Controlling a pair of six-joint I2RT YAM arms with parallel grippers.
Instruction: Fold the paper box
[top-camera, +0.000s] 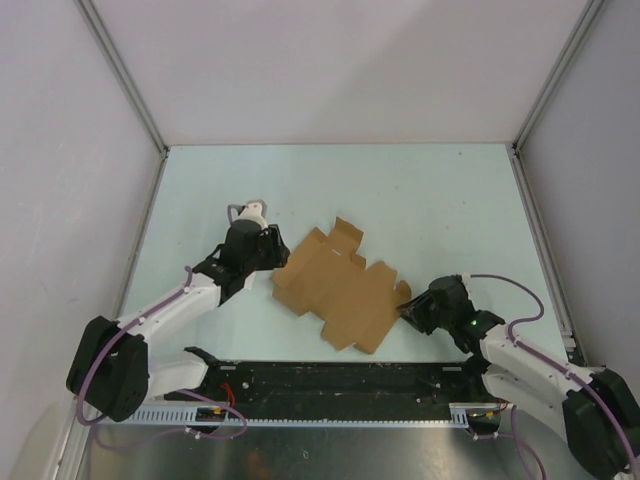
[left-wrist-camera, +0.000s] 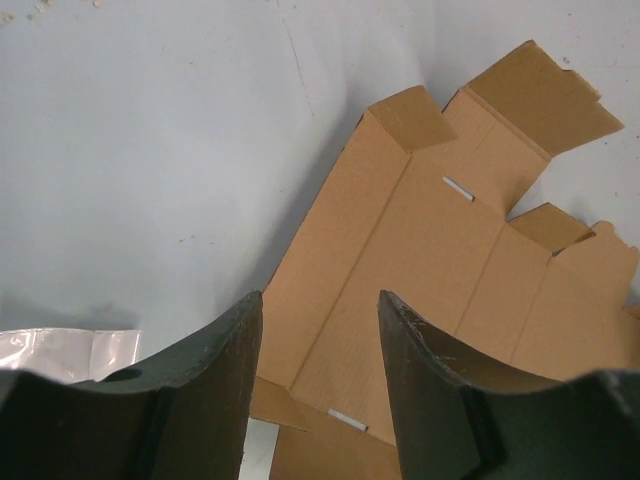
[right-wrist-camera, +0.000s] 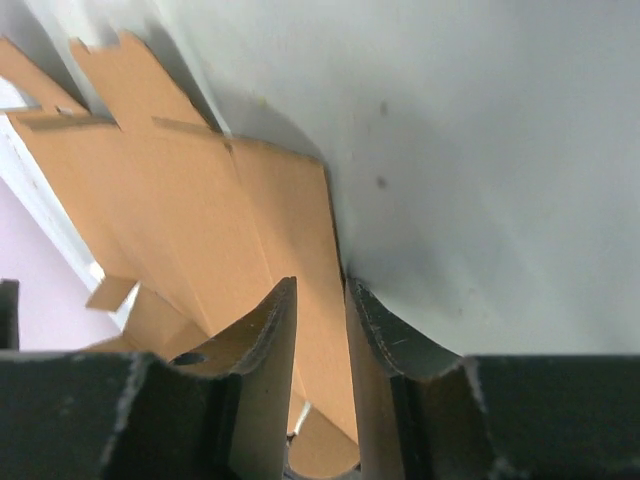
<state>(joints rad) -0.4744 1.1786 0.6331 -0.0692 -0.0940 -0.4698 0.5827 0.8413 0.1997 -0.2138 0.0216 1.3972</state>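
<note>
The paper box (top-camera: 335, 290) is a flat brown many-flapped sheet in the middle of the table. My left gripper (top-camera: 272, 252) hovers at the sheet's left edge. In the left wrist view it (left-wrist-camera: 320, 296) is open and empty, with the creased sheet (left-wrist-camera: 440, 240) showing between and beyond its fingers. My right gripper (top-camera: 404, 306) is at the sheet's right edge. In the right wrist view it (right-wrist-camera: 320, 282) is closed to a narrow gap with the sheet's edge (right-wrist-camera: 250, 230) running between the fingers. That side of the sheet is raised a little off the table.
A black rail (top-camera: 330, 378) and a cable tray run along the near edge between the arm bases. Metal frame posts (top-camera: 120, 70) and white walls enclose the table. A shiny strip (left-wrist-camera: 60, 352) lies by the left finger.
</note>
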